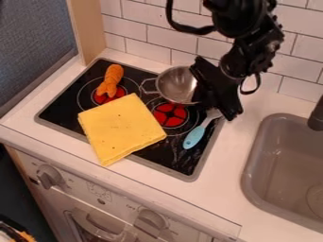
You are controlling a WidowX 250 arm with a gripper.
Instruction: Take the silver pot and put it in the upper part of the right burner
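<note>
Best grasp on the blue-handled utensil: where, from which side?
I'd take the blue handle at its broad part, straight down from above, closing across its length. It lies flat, long and narrow; the yellow cloth close on its left likely crowds a sideways approach.

You have bare glass at the cooktop's (175,163) front right corner and a free lane of counter (230,151) between its right edge and the sink (249,172). The yellow cloth (121,128) blocks you from the middle past the front edge. Near the back edge the silver pot (175,85) obstructs you; the blue-handled utensil (194,137) bars your way in from the right edge.
</note>
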